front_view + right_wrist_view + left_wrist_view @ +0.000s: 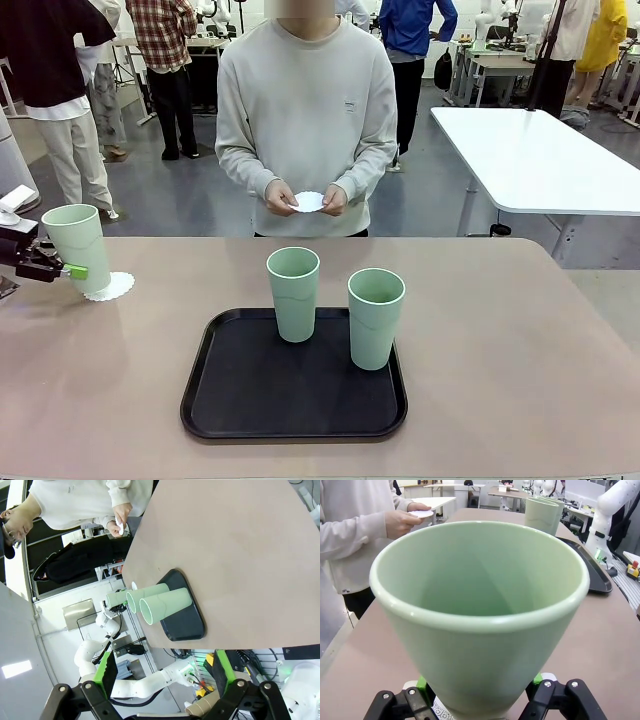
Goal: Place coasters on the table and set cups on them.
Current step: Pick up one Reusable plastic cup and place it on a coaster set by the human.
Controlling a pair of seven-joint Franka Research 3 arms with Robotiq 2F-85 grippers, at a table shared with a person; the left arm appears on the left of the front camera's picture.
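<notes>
Gripping: your left claw (68, 270) is clamped low on one cup (75, 240) at the left edge of the worktop (520, 340); the wrist view shows a green pad on each side of the cup's base.
Coaster there: a white paper doily (112, 287) lies on the worktop at that cup's foot. You cannot tell whether the cup rests on it or hangs just above.
Tray: a black tray (220, 400) sits mid-worktop, toward your side.
Other cups: two stand upright on the tray, one at its far edge (293, 293), the other (375, 318) just right of it, not touching.
Person: stands at the far side, both hands (280, 196) holding a second doily (308, 202) clear of the worktop.
Right claw (165, 674): fingers apart, nothing between them, well away from the tray.
</notes>
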